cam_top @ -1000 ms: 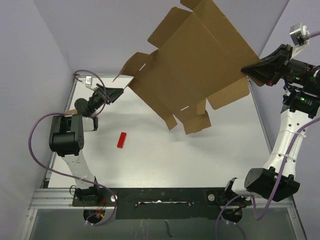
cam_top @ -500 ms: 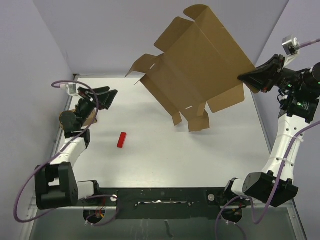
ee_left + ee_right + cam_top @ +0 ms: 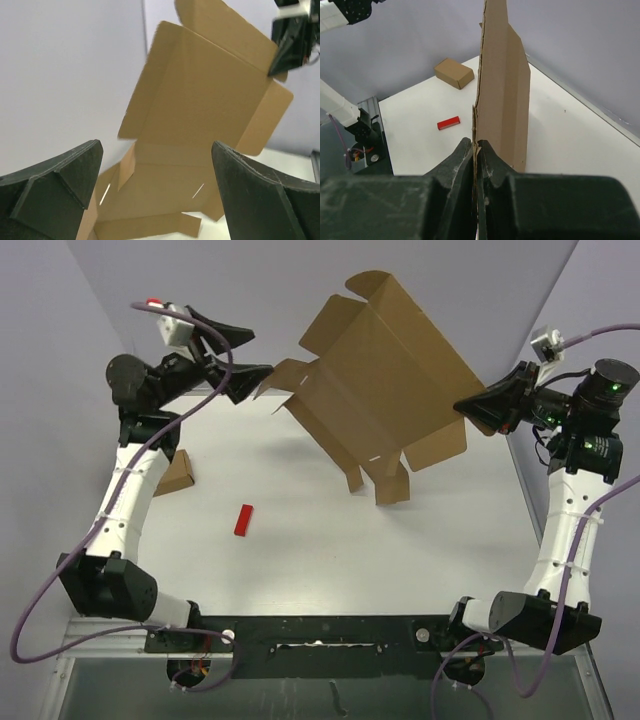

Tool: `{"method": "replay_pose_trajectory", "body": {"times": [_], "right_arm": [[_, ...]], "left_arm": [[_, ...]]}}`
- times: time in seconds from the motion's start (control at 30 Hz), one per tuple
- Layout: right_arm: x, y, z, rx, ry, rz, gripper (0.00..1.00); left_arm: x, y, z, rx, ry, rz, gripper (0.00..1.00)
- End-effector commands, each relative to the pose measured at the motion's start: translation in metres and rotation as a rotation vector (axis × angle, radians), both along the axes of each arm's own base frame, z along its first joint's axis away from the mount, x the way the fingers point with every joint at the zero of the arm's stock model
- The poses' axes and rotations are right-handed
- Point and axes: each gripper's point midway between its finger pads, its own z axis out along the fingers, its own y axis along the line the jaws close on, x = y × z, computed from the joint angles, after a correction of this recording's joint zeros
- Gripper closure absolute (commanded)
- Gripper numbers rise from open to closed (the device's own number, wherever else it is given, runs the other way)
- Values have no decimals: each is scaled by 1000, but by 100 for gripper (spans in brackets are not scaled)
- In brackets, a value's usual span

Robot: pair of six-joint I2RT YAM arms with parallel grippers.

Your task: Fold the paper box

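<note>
1. Top view: a white table [image 3: 330,570] sits in a corner of pale lilac walls [image 3: 200,280], and the paper box [image 3: 385,380] is up in the air above its far half, tilted, an unfolded sheet of plain brown cardboard with flaps hanging off its edges. The right gripper [image 3: 468,405] has its jaws pressed together on the sheet's right edge. The left gripper [image 3: 260,353] is spread wide with nothing in it, its tips just beside the sheet's left flap. Down on the table lie a small red block [image 3: 244,520] and, by the left edge, a much smaller brown box [image 3: 177,472]
2. Left wrist view: two dark wedge fingers [image 3: 65,170] stand far apart at the bottom corners, gripping nothing. The paper box [image 3: 200,100] fills the middle against the lilac wall, matte brown and creased into panels, with two thin slits low down. The right gripper [image 3: 290,45] bites its upper right edge
3. Right wrist view: the black jaws are pinched tight on the paper box [image 3: 502,85], seen edge-on as a tall, thin, rough-edged blade of cardboard. Behind it on the smooth white table [image 3: 560,125] are the red block [image 3: 448,123] and the smaller brown box [image 3: 454,72], well apart from the sheet
</note>
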Motion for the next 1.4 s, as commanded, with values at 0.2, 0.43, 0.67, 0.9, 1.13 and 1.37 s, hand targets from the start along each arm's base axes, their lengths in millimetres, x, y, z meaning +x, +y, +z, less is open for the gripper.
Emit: {"method": "replay_pose_trajectory", "body": {"times": [0.2, 0.43, 0.67, 0.9, 1.13, 1.37], "right_arm": [[-14, 28, 12, -105, -114, 6, 100], [-15, 38, 10, -123, -122, 26, 100], [-15, 39, 7, -133, -122, 29, 100], [-13, 39, -2, -133, -110, 34, 100], [-11, 40, -10, -102, -85, 48, 77], [-5, 42, -16, -53, -48, 67, 67]], "left_arm": [[26, -49, -9, 277, -195, -100, 12], [33, -68, -16, 287, -193, -140, 26], [29, -77, -25, 265, -164, -214, 71], [20, -73, -22, 184, -139, -292, 100], [23, -61, -21, 103, -75, -344, 100], [22, -63, -26, 96, -61, -354, 100]]}}
